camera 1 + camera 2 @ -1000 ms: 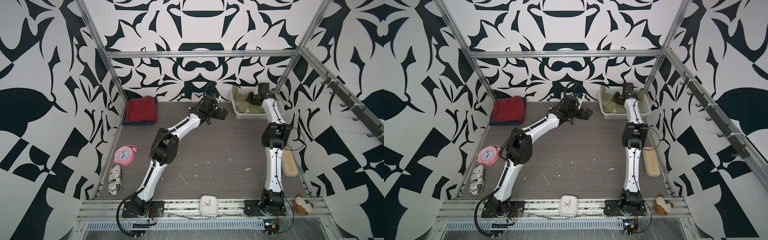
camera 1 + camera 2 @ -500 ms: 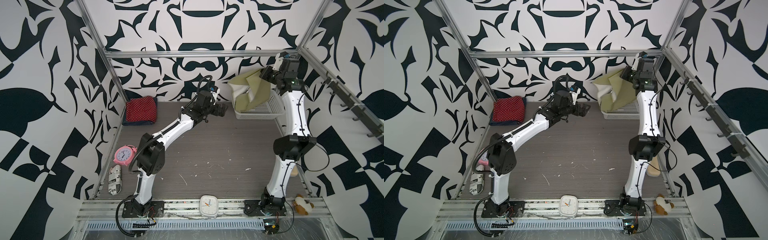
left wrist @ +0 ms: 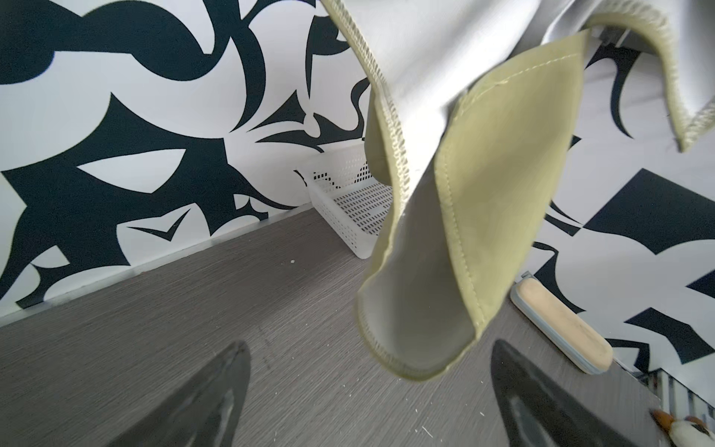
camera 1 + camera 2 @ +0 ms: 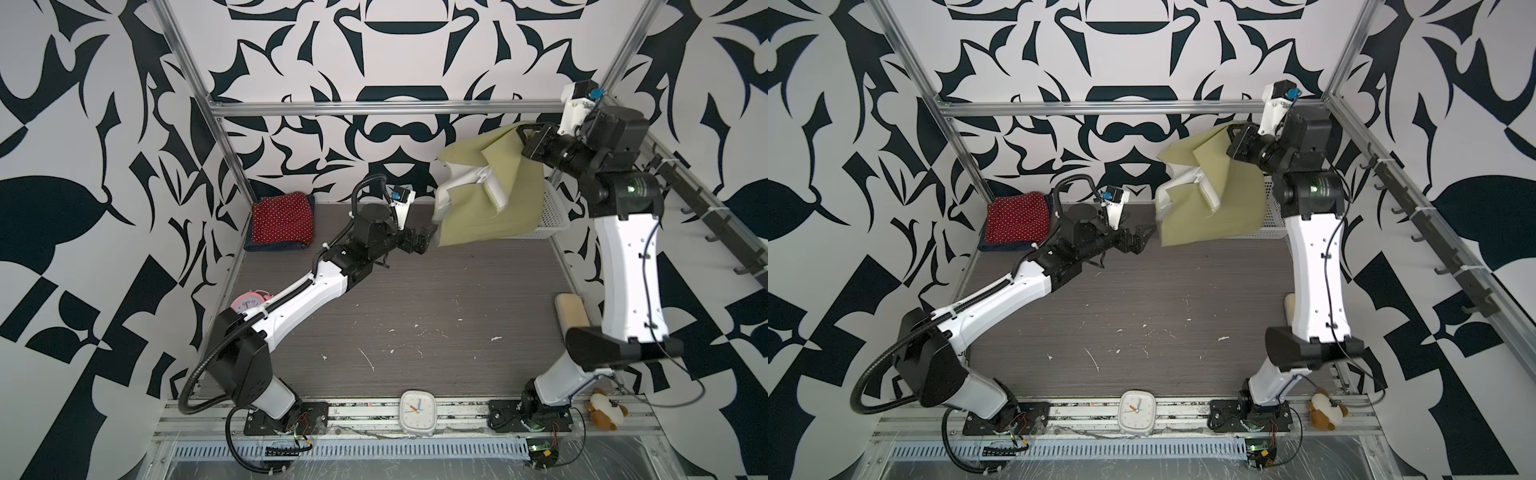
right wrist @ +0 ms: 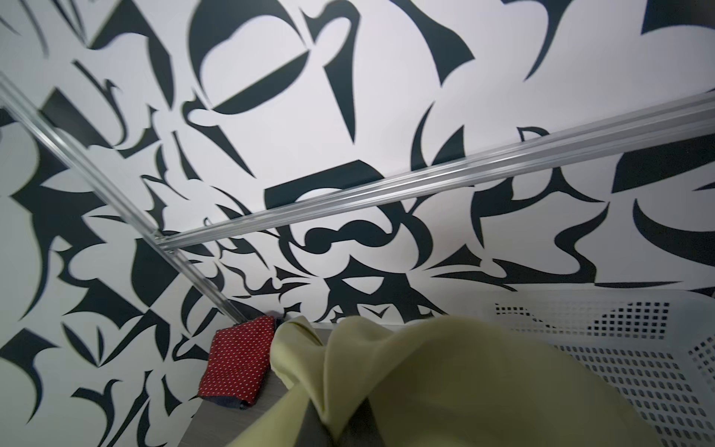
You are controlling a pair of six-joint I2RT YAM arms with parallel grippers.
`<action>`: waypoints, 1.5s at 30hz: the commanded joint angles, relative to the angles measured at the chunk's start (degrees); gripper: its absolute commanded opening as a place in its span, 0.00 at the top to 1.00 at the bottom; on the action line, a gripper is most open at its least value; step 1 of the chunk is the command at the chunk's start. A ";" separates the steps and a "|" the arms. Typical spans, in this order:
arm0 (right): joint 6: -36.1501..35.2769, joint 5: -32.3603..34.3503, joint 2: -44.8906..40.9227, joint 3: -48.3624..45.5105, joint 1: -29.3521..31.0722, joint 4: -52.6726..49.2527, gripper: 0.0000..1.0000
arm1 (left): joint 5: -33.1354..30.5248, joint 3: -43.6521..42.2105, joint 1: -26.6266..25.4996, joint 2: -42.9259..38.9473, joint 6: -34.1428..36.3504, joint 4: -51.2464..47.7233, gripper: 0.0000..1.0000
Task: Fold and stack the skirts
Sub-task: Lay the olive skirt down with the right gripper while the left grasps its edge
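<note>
right gripper (image 4: 522, 141): jaws pinching olive-green skirt (image 4: 494, 208), hanging in air near white basket (image 4: 555, 216) | left gripper (image 4: 427, 239): jaws spread, just beside skirt's lower corner | red polka-dot skirt (image 4: 282, 220) folded on denim skirt (image 4: 274, 247), far-left tabletop (image 4: 415, 299) corner

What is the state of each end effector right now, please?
Left end effector: open, holding nothing.
Right end effector: closed on the olive-green skirt, which hangs from it in the air.
</note>
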 commanded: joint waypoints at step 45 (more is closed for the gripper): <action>12.81 11.17 -28.85 -83.07 -6.98 22.15 0.22 | 11.87 -13.11 0.48 14.40 -5.79 1.26 0.04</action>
